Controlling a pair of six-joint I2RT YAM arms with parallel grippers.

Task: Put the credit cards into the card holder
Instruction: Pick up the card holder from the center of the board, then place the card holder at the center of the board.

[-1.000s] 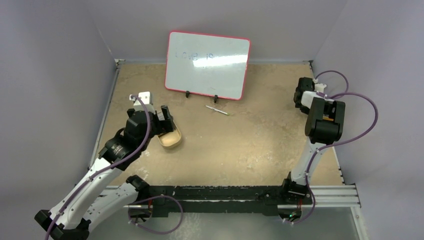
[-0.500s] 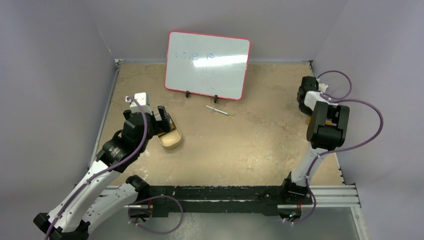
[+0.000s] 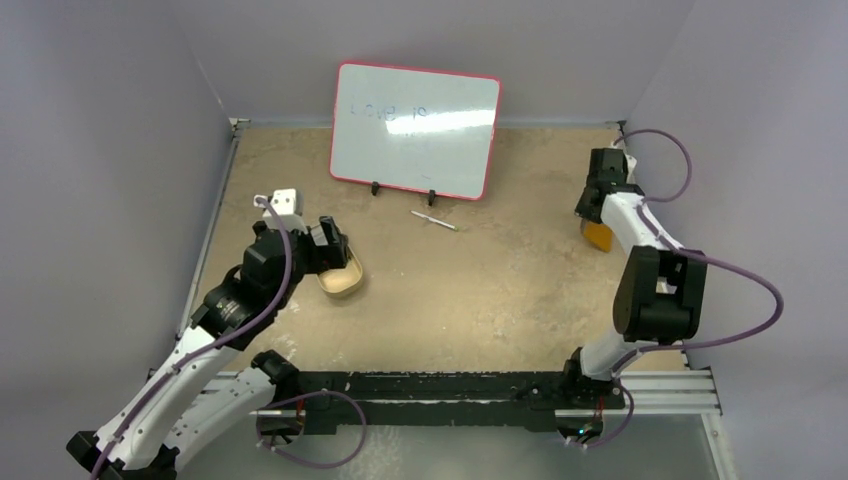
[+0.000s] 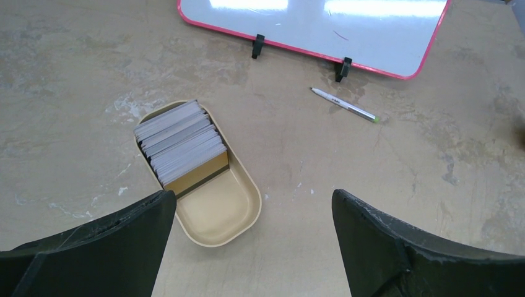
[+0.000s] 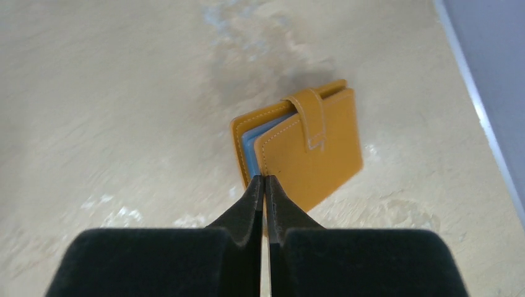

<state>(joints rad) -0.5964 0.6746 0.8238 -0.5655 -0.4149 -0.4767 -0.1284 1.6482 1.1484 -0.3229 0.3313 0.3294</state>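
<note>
Orange card holder point(image 5: 309, 154), strap fastened, is pinched by the closed right claw point(image 5: 265, 180) at three o'clock; the cards point(image 4: 179, 145) seemingly all wait in the nine-o'clock dish point(image 4: 232, 219) under the open left claw point(image 4: 251, 198).

In the top view the right gripper point(image 3: 593, 218) hides most of the card holder point(image 3: 598, 238) at 3 o'clock above the counter point(image 3: 500, 290); only an orange sliver shows. The faint writing on the whiteboard point(image 3: 415, 130) reads "Love is". The credit cards point(image 4: 181, 145) stacked in the tin point(image 4: 232, 213) show mostly edges.
</note>
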